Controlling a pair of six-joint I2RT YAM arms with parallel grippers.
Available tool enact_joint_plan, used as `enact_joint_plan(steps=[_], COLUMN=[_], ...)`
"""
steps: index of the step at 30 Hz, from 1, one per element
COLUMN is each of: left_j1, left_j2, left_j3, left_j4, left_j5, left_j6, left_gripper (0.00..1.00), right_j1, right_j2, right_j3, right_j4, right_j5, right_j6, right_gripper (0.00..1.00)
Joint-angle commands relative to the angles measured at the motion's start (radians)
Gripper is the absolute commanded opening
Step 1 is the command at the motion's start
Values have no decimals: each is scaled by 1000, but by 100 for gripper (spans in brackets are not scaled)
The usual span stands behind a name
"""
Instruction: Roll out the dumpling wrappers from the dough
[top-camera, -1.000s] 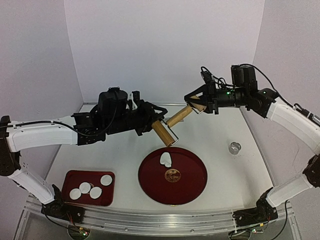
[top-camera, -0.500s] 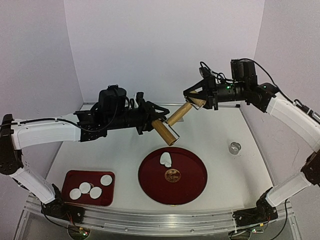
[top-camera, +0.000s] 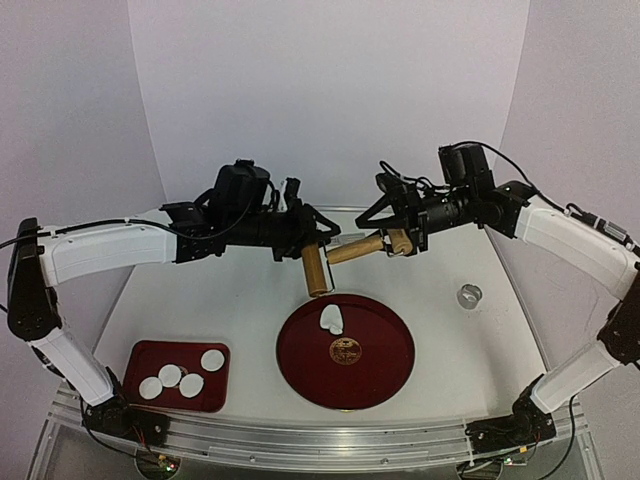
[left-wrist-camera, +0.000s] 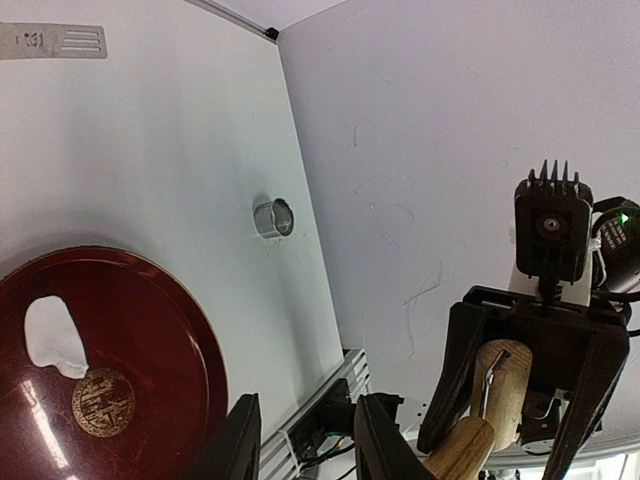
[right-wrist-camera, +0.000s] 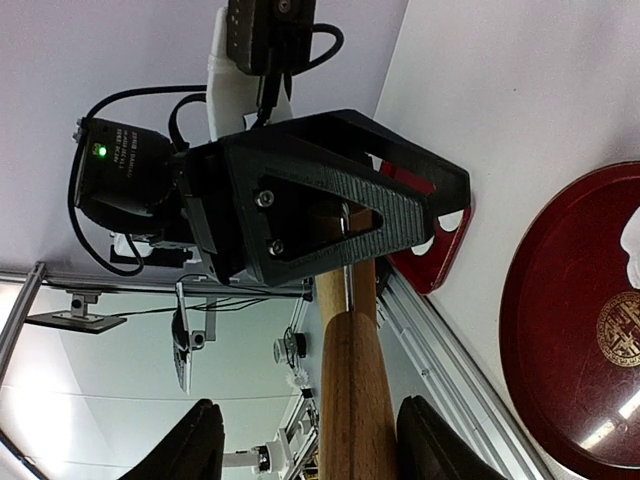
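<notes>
The right gripper had just opened around the light wooden rolling pin, leaving it clenched in the left gripper above the ragged white dough piece, likely for rolling, while four round white dumpling wrappers sat on the small red tray.

White arms, black cabled wrists

Robotics lab, no question: left arm and right arm are bolted to an aluminium rail at the edge of a white table. Plain backdrop panels box it in, loose cables trail, and metal framing stands beyond.
</notes>
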Motion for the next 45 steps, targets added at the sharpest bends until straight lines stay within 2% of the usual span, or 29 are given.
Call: enact_joint_plan(steps=[1, 6, 12, 17, 21, 24, 28, 29, 30, 33, 36, 39, 42, 45], left_j1=[-2, 0, 7, 7, 7, 7, 7, 7, 7, 7, 7, 7, 7, 5], left_j2=[77, 72, 73, 63, 61, 62, 66, 65, 63, 42, 11, -21, -44, -29], left_j3=[98, 101, 109, 91, 78, 69, 66, 64, 59, 20, -20, -54, -89, -109], left_j4=[-110, -109, -143, -117, -93, -78, -80, -88, -95, -112, -158, -248, -360, -421], left_j5=[-100, -134, -175, -212, -216, -213, -209, -210, -212, -222, -242, -271, -306, -287], left_j6=[109, 131, 84, 66, 59, 60, 68, 69, 68, 60, 57, 62, 61, 62], left_gripper=[0, 0, 0, 0, 0, 0, 0, 0, 3, 37, 66, 87, 93, 95], right_j1=[75, 73, 73, 74, 74, 74, 73, 72, 69, 35, -15, -34, -35, -35], right_j2=[-13, -4, 33, 38, 37, 40, 42, 40, 37, 18, -14, 8, 55, 94], right_j3=[30, 31, 112, 112, 118, 127, 131, 131, 129, 121, 110, 119, 131, 137], right_j4=[78, -9, -311, -337, -336, -334, -332, -333, -335, -339, -379, -497, -601, -632], right_j5=[-214, -175, -114, -135, -139, -141, -107, -91, -73, -8, 104, 216, 331, 409], right_j6=[-8, -22, -212, -220, -219, -215, -204, -203, -202, -210, -257, -336, -380, -385], right_gripper=[61, 56, 53, 49, 34, 27, 3, 0, 0, 0, 0, 0, 0, 0])
